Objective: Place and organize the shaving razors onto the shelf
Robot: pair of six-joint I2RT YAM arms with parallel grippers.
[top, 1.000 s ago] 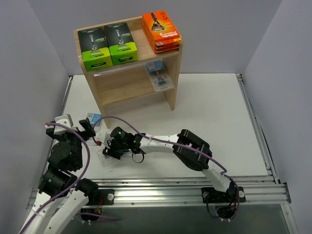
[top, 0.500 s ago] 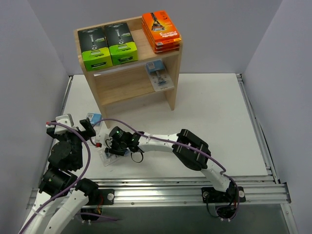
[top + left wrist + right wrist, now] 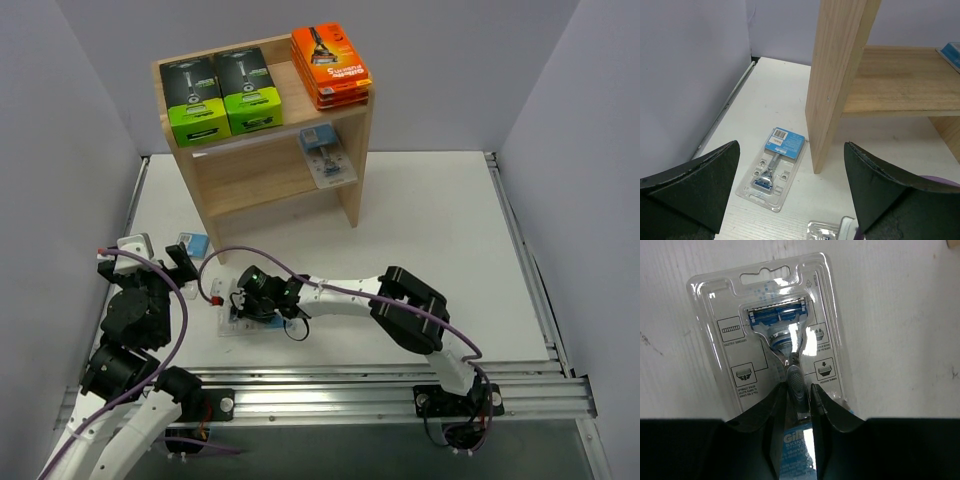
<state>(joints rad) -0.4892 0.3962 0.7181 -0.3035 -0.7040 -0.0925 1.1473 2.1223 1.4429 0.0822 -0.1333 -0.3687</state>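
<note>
Though it holds nothing, left gripper (image 3: 791, 165): jaws wide apart, near the worktop's left edge.
Loose clear blister razor pack with blue card (image 3: 772, 170): flat, dead ahead of it, beside the light wooden shelf (image 3: 835, 85).
Right gripper (image 3: 800, 390): pinched on second clear blister pack (image 3: 775, 325), front-left; long axis straight out from fingers.

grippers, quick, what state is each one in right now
left gripper: open, holding nothing
right gripper: closed on a blister pack
</note>
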